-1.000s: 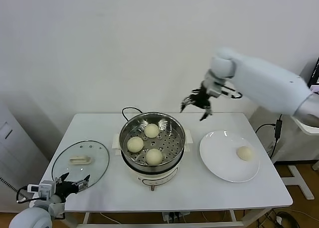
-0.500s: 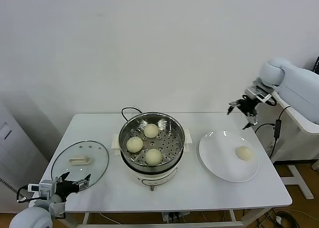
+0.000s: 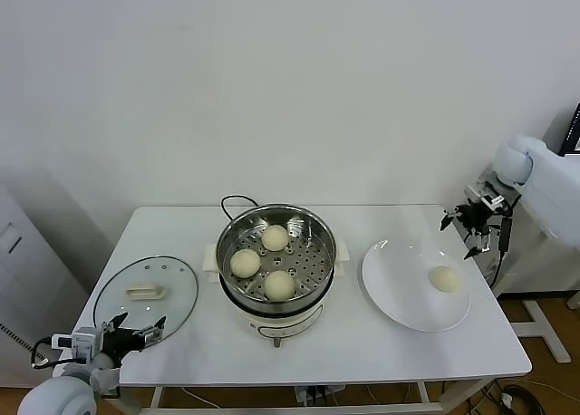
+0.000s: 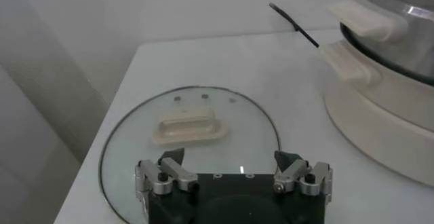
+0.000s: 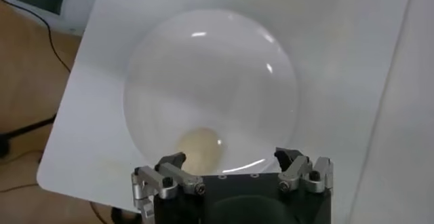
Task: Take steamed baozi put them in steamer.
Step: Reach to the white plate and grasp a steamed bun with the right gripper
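Observation:
The steel steamer (image 3: 276, 256) stands mid-table on its white base and holds three cream baozi (image 3: 275, 237) (image 3: 245, 262) (image 3: 279, 284) on its perforated tray. One more baozi (image 3: 444, 278) (image 5: 199, 146) lies on the white plate (image 3: 399, 288) (image 5: 203, 76) at the right. My right gripper (image 3: 471, 226) (image 5: 230, 163) hangs open and empty in the air above the plate's far right rim, a little beyond that baozi. My left gripper (image 3: 134, 331) (image 4: 230, 164) is parked open at the table's front left, over the glass lid.
A round glass lid (image 3: 145, 297) (image 4: 190, 130) with a cream handle lies flat at the table's left. A black cord (image 3: 234, 200) runs behind the steamer. The table's right edge (image 3: 494, 288) passes close beside the plate, with another white surface further right.
My right arm has swung from above the steamer's far right side out to the right and lower, to the plate's far rim. The left arm and all baozi have stayed put.

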Available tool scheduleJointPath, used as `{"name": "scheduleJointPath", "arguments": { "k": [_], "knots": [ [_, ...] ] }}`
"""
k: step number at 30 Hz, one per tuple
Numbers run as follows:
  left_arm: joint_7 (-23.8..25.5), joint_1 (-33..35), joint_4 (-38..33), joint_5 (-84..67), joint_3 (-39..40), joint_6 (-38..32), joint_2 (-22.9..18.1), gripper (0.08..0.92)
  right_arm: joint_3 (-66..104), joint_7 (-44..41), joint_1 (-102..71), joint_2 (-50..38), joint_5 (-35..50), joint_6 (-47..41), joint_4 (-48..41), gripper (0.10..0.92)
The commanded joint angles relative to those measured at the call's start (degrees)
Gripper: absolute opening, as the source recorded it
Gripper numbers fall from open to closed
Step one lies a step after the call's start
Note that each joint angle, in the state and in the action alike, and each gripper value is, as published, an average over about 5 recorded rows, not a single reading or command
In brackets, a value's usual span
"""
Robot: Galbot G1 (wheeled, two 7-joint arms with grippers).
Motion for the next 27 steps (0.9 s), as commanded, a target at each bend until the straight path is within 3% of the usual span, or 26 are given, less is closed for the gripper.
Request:
{"name": "scheduleJointPath", "arguments": {
  "k": [1,27],
  "knots": [
    [0.0,0.1,0.0,0.0,-0.1,0.0,0.1,0.823,8.4,1.0,-8.3,2.9,-7.8,1.6,-7.6,0.823],
    [-0.1,0.3,-0.5,0.3,0.4,0.3,-0.4,0.823,19.9,8.2,-15.0,8.4,-17.8,3.3,-15.5,0.823]
  ]
}}
